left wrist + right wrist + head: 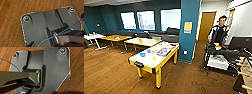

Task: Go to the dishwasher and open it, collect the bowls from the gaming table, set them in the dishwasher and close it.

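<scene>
The gaming table (149, 60), white-topped with yellow legs, stands in the middle of the head view, a short way ahead and slightly left. A bright blue bowl (142, 54) sits on its near half. A paler bluish item (149, 51) lies just beyond the bowl, too small to identify. Board-game boxes and boards (164, 51) cover the far half. The dishwasher is out of view. Both wrist views look down past the robot's dark plate (41, 28) onto brown wood floor (11, 15). How my grippers stand cannot be read from them.
A teal pillar (189, 30) rises right behind the table. A person (219, 31) stands at a dark cart (220, 58) on the right. Foosball rods (244, 75) stick in at the right edge. Bare wooden tables (142, 41) and a sofa (166, 35) line the back.
</scene>
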`<state>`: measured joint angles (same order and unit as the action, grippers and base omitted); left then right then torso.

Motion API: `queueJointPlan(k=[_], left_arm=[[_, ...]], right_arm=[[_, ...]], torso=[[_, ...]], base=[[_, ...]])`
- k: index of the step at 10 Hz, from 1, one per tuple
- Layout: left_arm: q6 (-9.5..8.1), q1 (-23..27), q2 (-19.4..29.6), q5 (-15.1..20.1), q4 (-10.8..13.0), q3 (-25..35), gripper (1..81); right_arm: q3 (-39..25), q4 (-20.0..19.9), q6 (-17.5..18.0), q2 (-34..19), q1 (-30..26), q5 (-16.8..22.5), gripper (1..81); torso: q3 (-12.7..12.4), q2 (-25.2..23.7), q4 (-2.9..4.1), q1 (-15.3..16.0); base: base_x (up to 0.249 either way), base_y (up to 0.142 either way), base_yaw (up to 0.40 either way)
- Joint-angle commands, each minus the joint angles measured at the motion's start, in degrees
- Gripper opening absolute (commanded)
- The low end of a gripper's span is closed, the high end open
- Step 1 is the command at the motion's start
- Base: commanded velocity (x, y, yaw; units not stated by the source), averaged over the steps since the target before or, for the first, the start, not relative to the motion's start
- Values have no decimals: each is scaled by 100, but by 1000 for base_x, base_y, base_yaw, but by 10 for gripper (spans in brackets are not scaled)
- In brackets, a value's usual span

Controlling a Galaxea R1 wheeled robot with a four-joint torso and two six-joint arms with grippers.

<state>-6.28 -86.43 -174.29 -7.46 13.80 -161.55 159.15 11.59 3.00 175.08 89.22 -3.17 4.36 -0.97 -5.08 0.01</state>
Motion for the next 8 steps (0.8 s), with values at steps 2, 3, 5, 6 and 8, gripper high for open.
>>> queueJointPlan(k=[2, 3, 5, 6, 8], left_arm=[[-5, 253, 8, 263, 0, -17, 811], [-5, 253, 8, 263, 0, -17, 811], [-5, 245, 8, 263, -18, -8, 811], [-5, 245, 8, 263, -18, -8, 811], [-5, 245, 8, 262, -18, -8, 811]], right_arm=[[-25, -17, -10, 12, -207, 299, 811], [-25, -17, -19, 12, -207, 299, 811], [-17, -17, -18, 12, -198, 299, 811], [-16, -17, -10, 12, -199, 299, 811], [-25, -17, -19, 12, -207, 299, 811]], torso=[[-2, -5, 0, -1], [-5, -9, 0, -1], [0, -2, 0, 2], [0, -2, 0, 5], [0, -2, 0, 5]], base=[[97, 0, 0], [113, 0, 0], [113, 0, 0], [113, 0, 0], [113, 30, 0]])
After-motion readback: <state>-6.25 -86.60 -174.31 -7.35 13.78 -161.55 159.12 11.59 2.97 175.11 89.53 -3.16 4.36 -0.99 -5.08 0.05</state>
